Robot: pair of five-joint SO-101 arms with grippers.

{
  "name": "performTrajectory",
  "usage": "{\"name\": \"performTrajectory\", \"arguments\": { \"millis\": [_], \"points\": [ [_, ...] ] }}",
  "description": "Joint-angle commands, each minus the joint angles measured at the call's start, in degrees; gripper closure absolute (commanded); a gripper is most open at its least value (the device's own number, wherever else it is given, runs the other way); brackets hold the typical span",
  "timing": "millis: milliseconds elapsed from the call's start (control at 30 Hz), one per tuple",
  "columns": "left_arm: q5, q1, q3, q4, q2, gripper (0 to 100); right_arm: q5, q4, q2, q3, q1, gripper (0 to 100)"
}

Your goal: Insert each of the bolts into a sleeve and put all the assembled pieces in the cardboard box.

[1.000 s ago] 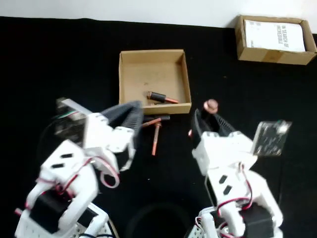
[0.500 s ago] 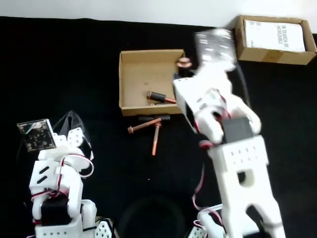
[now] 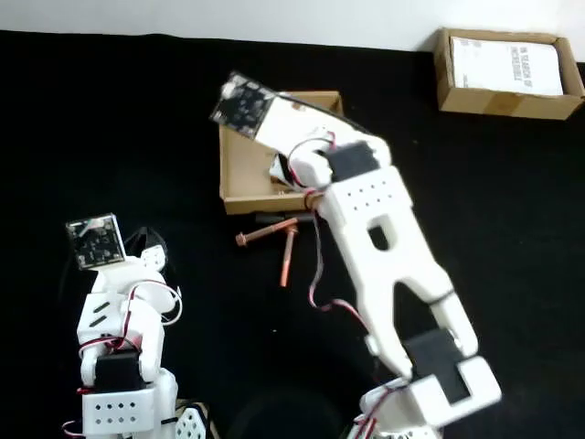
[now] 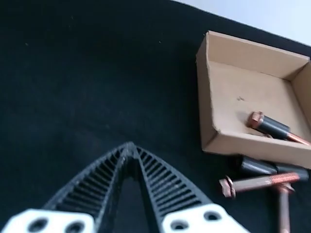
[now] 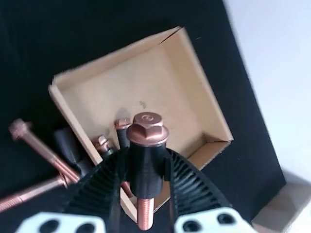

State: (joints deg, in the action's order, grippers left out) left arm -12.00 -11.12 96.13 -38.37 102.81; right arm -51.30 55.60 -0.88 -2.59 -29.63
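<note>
Copper bolt (image 5: 147,127) in black sleeve (image 5: 144,174) sits in ribbed right tool (image 5: 145,154)

Right jaws clamped, left jaws together

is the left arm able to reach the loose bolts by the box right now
Likely yes: bare table lies between the left gripper and the two loose bolts; the right arm stretches to the box on their far side, off that path.
</note>
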Motion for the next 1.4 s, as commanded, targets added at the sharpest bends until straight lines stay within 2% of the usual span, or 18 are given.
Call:
{"name": "performTrajectory", "arguments": {
  "millis": [0,200,533,633,733,867,967,1200,1367],
  "points": [
    [-0.18,-0.4,1.1,-0.09,-0.22,99,-8.44,-1.36,-4.44,-5.76,0.22,99.1],
    [-0.18,-0.4,1.1,-0.09,-0.22,99,-19.25,-1.36,-13.23,-7.87,1.98,99.1],
    [-0.18,-0.4,1.1,-0.09,-0.13,99,-19.87,-1.19,-22.2,-13.23,2.77,98.3],
    [-0.18,-0.4,1.1,-0.09,-0.04,99,-19.78,-1.1,-22.37,-13.32,2.59,90.2],
    [-0.18,-0.4,1.1,-0.09,-0.04,99,-16.7,-1.1,-22.2,-13.41,2.51,82.7],
    [-0.18,-0.4,1.1,-0.09,-0.04,99,-10.55,0.66,-20.44,-15.08,2.42,82.9],
    [-0.18,-0.4,1.1,-0.18,-0.04,99,-5.45,7.52,-17.71,-16.04,1.63,82.9],
    [-0.18,-0.4,1.1,-0.26,-0.13,99,7.38,31.52,-11.3,-15.69,-0.75,82.9],
    [-0.18,-0.4,1.1,-0.35,-0.13,99,8.09,34.59,-11.47,-15.6,-0.48,82.9]
  ]
}}
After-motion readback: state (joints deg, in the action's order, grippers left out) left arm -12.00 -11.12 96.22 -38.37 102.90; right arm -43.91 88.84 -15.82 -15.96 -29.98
